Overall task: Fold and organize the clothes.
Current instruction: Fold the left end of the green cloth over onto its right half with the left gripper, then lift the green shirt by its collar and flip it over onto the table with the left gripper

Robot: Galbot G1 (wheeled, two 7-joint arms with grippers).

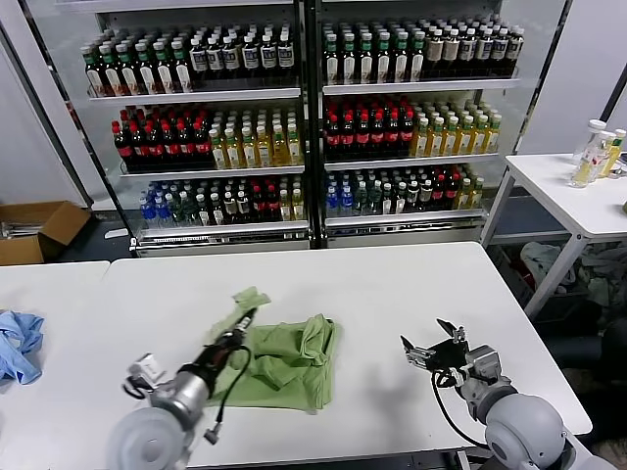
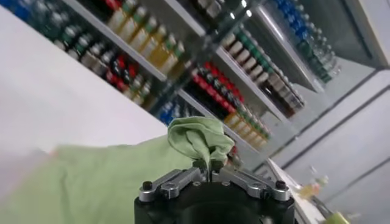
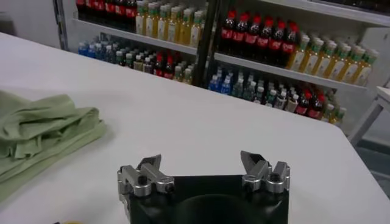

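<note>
1. I read this as mid-fold: my left gripper (image 1: 238,340), lower left of centre in the head view, is clenched on a bunched edge of the green polo shirt (image 1: 284,362), and a flap of it stands lifted above the fingers

2. The left wrist view confirms it: the jaws are pinched together with a wad of green cloth (image 2: 200,140) rising straight out between them

3. The shirt lies crumpled and partly doubled on the white table (image 1: 392,284), in the lower middle of the head frame, touching the left gripper and well apart from the right one

4. My right gripper (image 1: 431,350), lower right of the head frame, hovers over bare table with its fingers spread and nothing between them

5. Next, I judge, the held edge is to be let go from above the table, without being laid flat first; the right arm may need to pin or smooth the far side

6. A light blue cloth (image 1: 20,345) sits at the far left edge, untouched

7. The shelves of bottles (image 1: 304,108) across the top carry labels, but I can read no writing, and the shirt's print is not showing
</note>
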